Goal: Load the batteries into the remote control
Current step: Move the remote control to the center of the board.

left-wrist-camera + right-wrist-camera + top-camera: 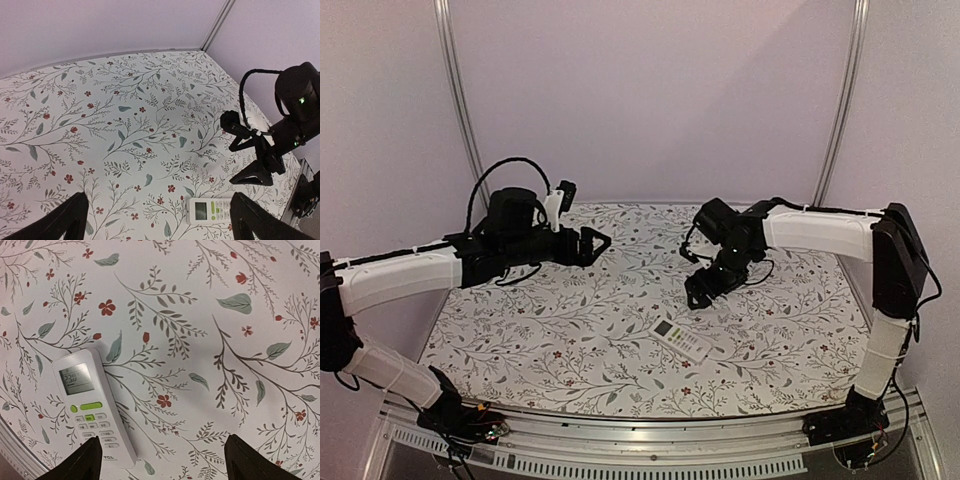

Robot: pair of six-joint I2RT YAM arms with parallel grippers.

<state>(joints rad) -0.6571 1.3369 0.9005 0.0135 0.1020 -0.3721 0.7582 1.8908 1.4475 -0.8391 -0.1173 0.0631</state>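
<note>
- The remote control (92, 407) is a slim white plastic slab with rounded corners. It lies flat and face up on the table (550, 330), near the front edge and right of centre.
- Its face has a small greyish display, a green oblong button and rows of small pale keys; their print is too small to read.
- The table has a smooth white covering printed with thin branches, grey-green leaves and small red flowers.
- The black right gripper (698, 297) hangs just beyond the remote control, jaws spread wide with nothing between them. In the wrist view one finger (90, 462) cuts off the remote control's lower corner.
- The black left gripper (601, 243) hovers over the table's left half, well apart from the remote control, jaws fully spread and holding nothing.
</note>
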